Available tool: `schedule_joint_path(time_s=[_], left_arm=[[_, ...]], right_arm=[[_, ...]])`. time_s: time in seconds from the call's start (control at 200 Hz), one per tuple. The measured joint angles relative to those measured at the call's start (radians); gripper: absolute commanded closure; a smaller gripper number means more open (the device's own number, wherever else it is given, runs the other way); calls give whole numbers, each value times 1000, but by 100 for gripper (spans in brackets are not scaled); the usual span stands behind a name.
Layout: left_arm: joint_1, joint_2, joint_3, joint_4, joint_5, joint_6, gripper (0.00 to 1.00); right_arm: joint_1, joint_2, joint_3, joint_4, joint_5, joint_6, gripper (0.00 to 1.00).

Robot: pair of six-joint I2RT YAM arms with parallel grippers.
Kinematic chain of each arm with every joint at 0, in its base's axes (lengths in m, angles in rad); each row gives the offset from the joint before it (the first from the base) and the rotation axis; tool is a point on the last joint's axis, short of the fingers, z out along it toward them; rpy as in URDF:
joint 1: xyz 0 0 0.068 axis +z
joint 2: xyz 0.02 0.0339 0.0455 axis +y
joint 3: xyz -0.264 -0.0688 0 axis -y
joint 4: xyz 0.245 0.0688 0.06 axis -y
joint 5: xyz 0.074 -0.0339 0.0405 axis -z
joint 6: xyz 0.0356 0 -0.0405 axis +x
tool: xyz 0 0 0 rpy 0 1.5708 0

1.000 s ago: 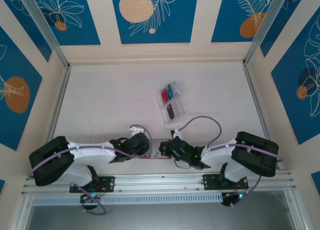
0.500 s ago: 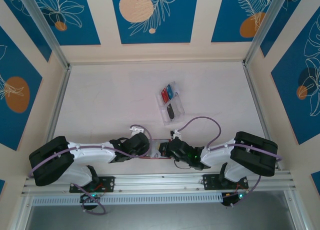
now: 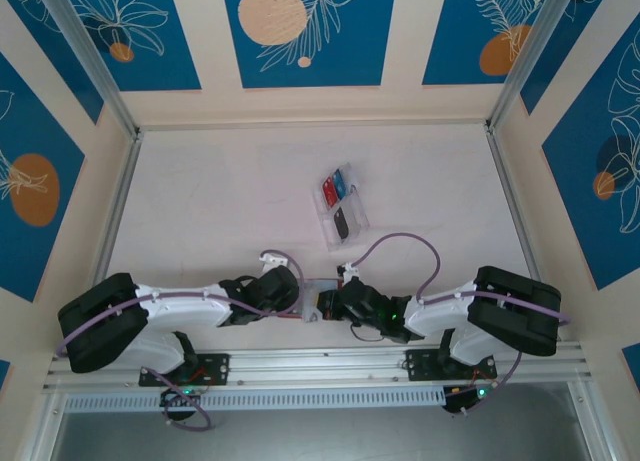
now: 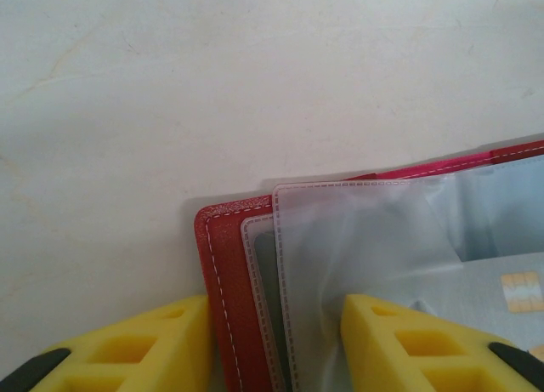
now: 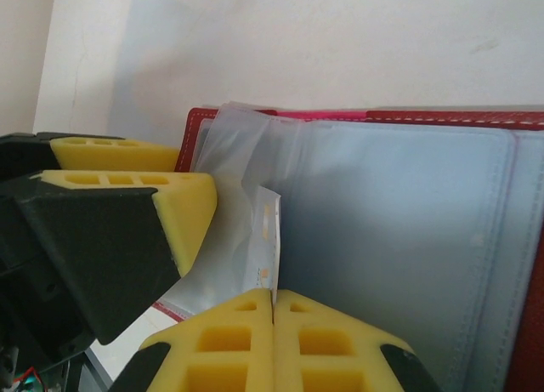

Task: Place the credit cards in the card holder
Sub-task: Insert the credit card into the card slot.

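The red card holder (image 4: 228, 281) lies open near the table's front edge, its clear sleeves (image 5: 399, 230) fanned out. My left gripper (image 4: 274, 314) is part open around the holder's end, with the red cover and several sleeves between its yellow fingers. My right gripper (image 5: 274, 297) is shut on a pale credit card (image 5: 269, 239) with a gold chip. The card stands on edge with its far end inside a sleeve. In the top view both grippers (image 3: 296, 293) (image 3: 328, 303) meet over the holder (image 3: 311, 311). A red card (image 3: 328, 191), a blue one (image 3: 343, 184) and a black one (image 3: 342, 222) lie in a tray.
The clear plastic tray (image 3: 352, 231) sits mid-table, beyond the grippers. Aluminium rails (image 3: 118, 206) and patterned walls border the white table (image 3: 220, 201). Purple cables (image 3: 400, 239) loop above the right wrist.
My right gripper has edged a little left toward the left gripper, carrying the card deeper among the sleeves. The left arm has held still.
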Motion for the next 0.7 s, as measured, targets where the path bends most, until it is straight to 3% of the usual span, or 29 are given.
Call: schedule_joint_path(time_s=[0.7], left_arm=[[-2,-6,-3,0,0,-3,55]], right_arm=[[-154,86,43,66,-194,-51,100]])
